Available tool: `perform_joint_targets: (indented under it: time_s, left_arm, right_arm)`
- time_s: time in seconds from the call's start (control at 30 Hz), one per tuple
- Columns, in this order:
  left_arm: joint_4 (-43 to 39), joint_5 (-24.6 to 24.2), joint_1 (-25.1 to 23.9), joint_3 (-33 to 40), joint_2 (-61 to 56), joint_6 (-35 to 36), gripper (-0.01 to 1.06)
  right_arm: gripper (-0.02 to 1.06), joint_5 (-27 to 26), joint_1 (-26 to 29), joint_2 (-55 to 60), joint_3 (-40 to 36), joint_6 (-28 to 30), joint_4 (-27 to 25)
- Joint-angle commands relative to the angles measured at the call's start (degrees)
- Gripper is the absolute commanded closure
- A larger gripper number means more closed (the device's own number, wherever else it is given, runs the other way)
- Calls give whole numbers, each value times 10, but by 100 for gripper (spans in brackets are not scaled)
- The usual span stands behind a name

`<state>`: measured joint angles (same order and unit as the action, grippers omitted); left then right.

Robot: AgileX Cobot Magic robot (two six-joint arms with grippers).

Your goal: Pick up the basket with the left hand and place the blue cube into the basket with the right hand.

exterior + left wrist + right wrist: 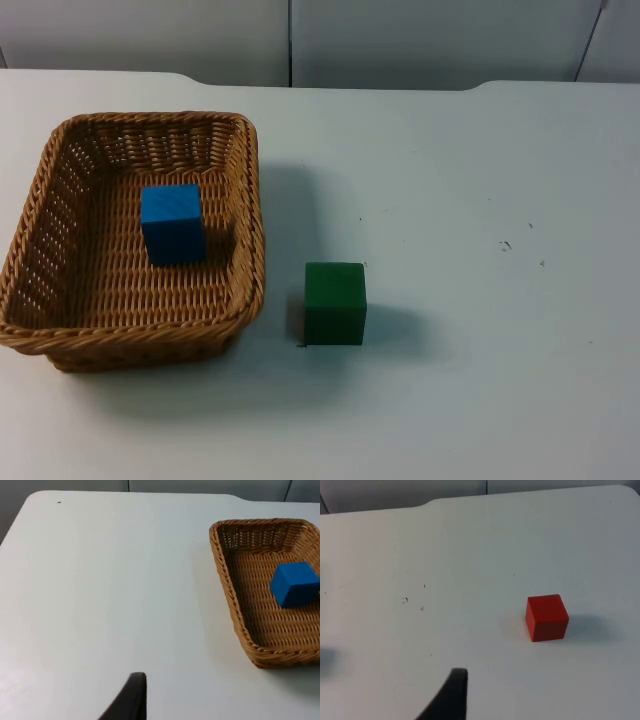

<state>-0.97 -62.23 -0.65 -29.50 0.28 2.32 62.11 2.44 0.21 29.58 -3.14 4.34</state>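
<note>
Left gripper's fingertip over bare table, holding nothing; finger spread cannot be told. Wicker basket well ahead of it, blue cube inside on the floor. Right gripper's fingertip likewise; red cube ahead. Green cube just beside basket.

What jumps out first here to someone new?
The wicker basket at the table's left, with the blue cube already sitting inside it near its right wall. Next, the green cube standing on the white table just right of the basket, apart from it. The right wrist view adds a red cube alone on bare table.
</note>
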Motion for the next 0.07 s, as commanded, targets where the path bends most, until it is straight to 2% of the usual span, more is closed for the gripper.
perform_joint_targets:
  time_s: [0.0, 0.03]
  left_arm:
    - [-2, 5, 4, 2, -3, -11, 0]
    - [-2, 5, 4, 2, -3, -17, 0]
  right_arm:
    - [0, -3, 4, -2, -4, 2, -1]
    - [0, -3, 4, -2, -4, 2, -1]
